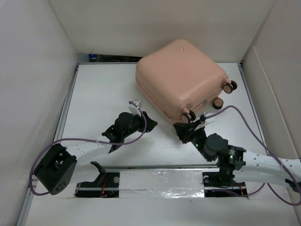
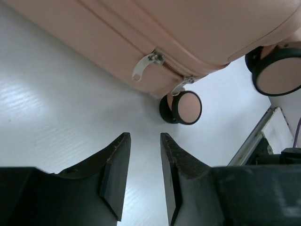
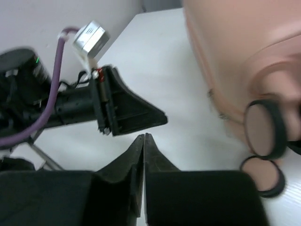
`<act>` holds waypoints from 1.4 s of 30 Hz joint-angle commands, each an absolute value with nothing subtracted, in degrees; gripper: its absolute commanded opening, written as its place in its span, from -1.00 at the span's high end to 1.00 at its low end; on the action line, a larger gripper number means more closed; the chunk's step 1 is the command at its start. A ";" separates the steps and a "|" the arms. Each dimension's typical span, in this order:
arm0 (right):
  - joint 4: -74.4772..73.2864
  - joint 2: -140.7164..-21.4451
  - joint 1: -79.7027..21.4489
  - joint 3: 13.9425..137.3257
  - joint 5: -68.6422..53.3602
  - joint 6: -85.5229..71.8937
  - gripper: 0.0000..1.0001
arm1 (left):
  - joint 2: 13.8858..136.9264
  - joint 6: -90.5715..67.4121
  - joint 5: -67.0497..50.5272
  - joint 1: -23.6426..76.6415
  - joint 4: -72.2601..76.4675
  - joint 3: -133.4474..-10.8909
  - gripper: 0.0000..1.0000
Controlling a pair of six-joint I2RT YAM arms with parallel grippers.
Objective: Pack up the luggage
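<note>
Luggage [image 1: 181, 77] lies flat, shell closed, far right on desk [image 1: 103, 89]. Left claw [image 2: 143, 137] slightly parted, empty, facing zipper pulls [image 2: 143, 67]. Right claw [image 3: 143, 137] clenched, empty. Risk: thin pull may slip the pinch; claws near, could collide.

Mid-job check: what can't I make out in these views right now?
- Inside of the suitcase: hidden in every view by its shut shell.
- Zipper: the left wrist view cuts it off at the top edge; too small from above.
- Wheels: blurred in the right wrist view.
</note>
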State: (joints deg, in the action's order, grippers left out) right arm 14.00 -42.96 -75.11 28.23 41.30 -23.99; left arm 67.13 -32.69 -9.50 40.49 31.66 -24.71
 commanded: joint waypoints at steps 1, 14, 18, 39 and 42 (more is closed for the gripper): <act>-9.65 -38.76 -69.90 35.49 44.91 -20.68 0.55 | 69.60 -29.45 -11.96 42.96 39.55 -27.77 0.41; -21.71 -49.64 -45.19 46.32 20.58 -4.67 -0.83 | 84.10 -22.86 -2.81 49.22 35.16 -40.86 -0.01; -20.31 -53.77 -41.76 47.19 14.88 -1.41 -0.82 | 87.01 -21.97 -2.72 49.22 34.72 -43.85 0.00; -8.88 -58.72 -32.09 44.57 3.25 2.29 1.00 | 94.66 -18.90 -0.27 49.22 32.70 -50.71 1.00; -8.44 -57.13 -30.67 42.98 2.81 2.02 1.00 | 92.56 -18.28 5.87 49.22 29.54 -49.83 1.00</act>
